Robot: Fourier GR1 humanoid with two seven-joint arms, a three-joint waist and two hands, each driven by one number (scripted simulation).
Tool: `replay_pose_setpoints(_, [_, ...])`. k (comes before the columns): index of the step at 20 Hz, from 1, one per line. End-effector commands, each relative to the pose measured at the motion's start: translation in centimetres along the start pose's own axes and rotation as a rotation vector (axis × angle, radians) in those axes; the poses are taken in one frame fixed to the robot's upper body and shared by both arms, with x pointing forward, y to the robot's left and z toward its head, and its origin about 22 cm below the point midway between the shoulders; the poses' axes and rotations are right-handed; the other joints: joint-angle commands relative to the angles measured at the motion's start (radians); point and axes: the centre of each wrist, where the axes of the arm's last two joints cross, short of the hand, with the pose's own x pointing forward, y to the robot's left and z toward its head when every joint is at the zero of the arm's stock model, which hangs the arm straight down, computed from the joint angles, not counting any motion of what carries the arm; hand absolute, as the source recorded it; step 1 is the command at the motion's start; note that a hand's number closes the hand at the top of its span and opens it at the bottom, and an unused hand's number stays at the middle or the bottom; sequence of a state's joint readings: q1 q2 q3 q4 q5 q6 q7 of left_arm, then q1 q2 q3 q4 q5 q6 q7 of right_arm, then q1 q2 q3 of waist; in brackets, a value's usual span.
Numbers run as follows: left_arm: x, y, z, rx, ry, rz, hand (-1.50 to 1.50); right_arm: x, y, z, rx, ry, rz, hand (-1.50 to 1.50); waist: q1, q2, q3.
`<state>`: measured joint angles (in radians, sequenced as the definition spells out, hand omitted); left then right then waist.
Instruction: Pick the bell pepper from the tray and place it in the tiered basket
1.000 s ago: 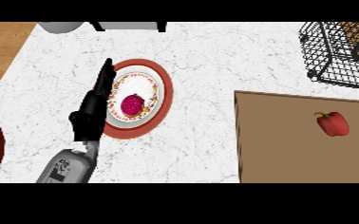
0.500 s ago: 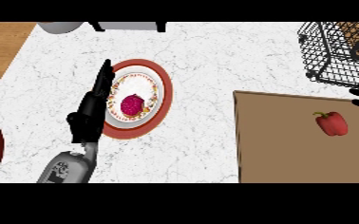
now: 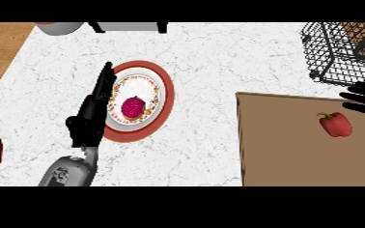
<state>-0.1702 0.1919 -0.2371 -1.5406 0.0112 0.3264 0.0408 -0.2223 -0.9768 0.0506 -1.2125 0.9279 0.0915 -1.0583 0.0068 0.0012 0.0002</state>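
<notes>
Pepper (image 3: 336, 124): red, green stem at its upper left, lying on the tray toward the tray's right side, nothing gripping it.

Tray (image 3: 285, 149): flat brown board, lower right of the counter, running out of view at the right and bottom.

Right hand (image 3: 354, 101): only dark fingertips show at the view's right edge, just above and to the right of the pepper, over the tray's top border; apart from the pepper. Whether the fingers are spread or curled cannot be told.

Basket (image 3: 329, 53): black wire, beyond the tray's far right corner, cut off by the right edge.

Counter (image 3: 206, 58): white marbled top; the tray lies on it.

Plate (image 3: 165, 96): red-rimmed with a patterned white centre, well to the left of the tray, carrying a dark pink, berry-like item (image 3: 133, 106).

Left hand (image 3: 92, 111): black, on a grey forearm, left of the tray and along the plate's left rim; fingers straight and pressed together, pointing away from the robot, holding nothing.

Grey objects (image 3: 128, 26): at the counter's far edge, up and left of the tray, partly cut off.
</notes>
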Motion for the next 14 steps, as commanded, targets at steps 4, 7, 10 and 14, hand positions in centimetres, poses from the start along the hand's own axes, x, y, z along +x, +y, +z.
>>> replay_pose_setpoints(4, [-0.5, 0.0, 1.6, 0.021, -0.020, -0.026, 0.00, -1.1, 0.7, 0.1, 0.035, -0.091, -0.055, -1.50, 0.005, 0.000, 0.000])
replay_pose_setpoints(7, [-1.1, 0.7, 0.1, 0.020, -0.019, -0.001, 0.00, -0.1, 0.3, -2.7, 0.052, -0.090, -0.030, -1.50, -0.002, 0.000, 0.000])
replay_pose_setpoints(10, [-0.3, 0.3, 0.6, 0.011, -0.003, -0.008, 0.00, 0.6, -0.1, -3.8, 0.064, -0.089, -0.014, -1.50, -0.003, -0.001, -0.001])
replay_pose_setpoints(14, [-0.3, 0.8, -0.4, 0.017, 0.003, -0.009, 0.00, 0.2, 0.9, -3.7, 0.059, -0.066, -0.019, -1.50, -0.003, -0.001, 0.000])
